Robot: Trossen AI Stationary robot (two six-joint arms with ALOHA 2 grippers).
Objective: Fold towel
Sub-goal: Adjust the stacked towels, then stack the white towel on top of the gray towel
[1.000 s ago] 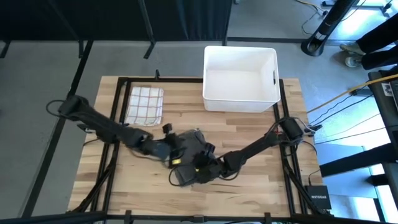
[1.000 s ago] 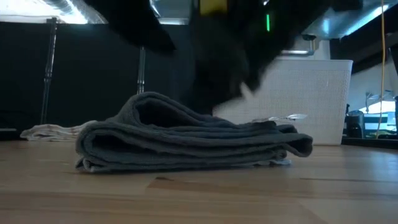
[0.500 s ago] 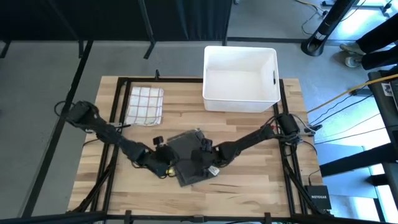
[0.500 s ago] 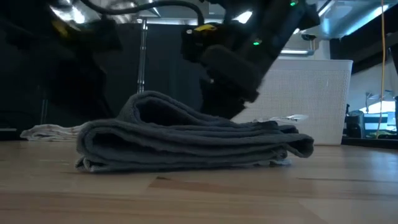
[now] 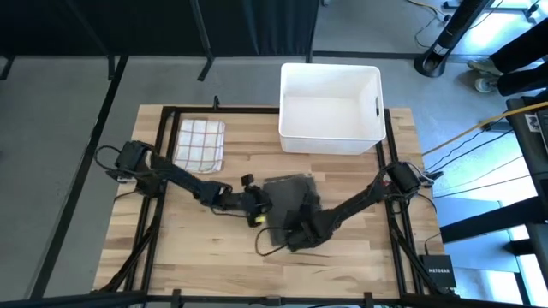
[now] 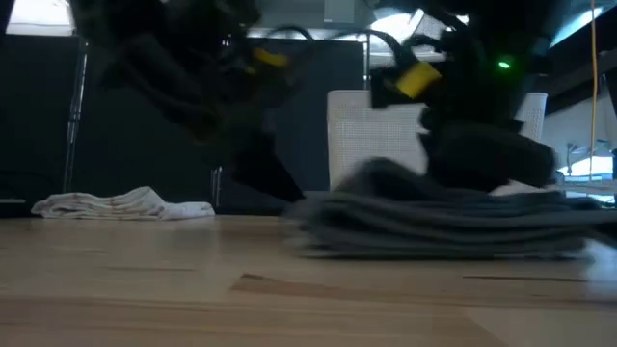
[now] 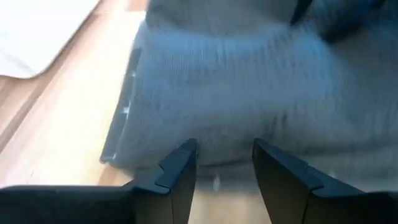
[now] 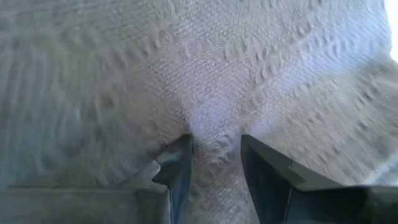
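Observation:
A folded dark grey towel (image 5: 289,195) lies flat on the wooden table (image 5: 360,257), near its middle; the low view shows it as a stack of several layers (image 6: 434,217). My left gripper (image 5: 259,214) is down at the towel's left edge, open with a narrow gap (image 7: 224,158). My right gripper (image 5: 295,233) stands over the towel's near part, open, pointing steeply down, its fingertips on the cloth (image 8: 214,146). My left gripper comes slanting down from the table's left. Its two fingertips (image 7: 183,158) stand at the towel's left edge (image 7: 217,168), which lies on the table. I cannot tell whether they touch that edge. My right gripper presses its two fingertips (image 8: 180,152) down onto the towel's top layer (image 8: 214,127) from above, near the near edge. A small pucker of cloth stands between the fingers. The towel stays flat on the table.
A white bin (image 5: 331,107) stands at the far edge, right of centre. A folded white checked cloth (image 5: 199,144) lies at the far left. Bare wood lies along the near edge and at the right.
My left gripper has come down and gone toward the table's right, up to the towel's left edge. My right gripper has tipped steeply downward onto the towel's top. The folded towel has slid along the table toward the right edge, staying folded and flat.

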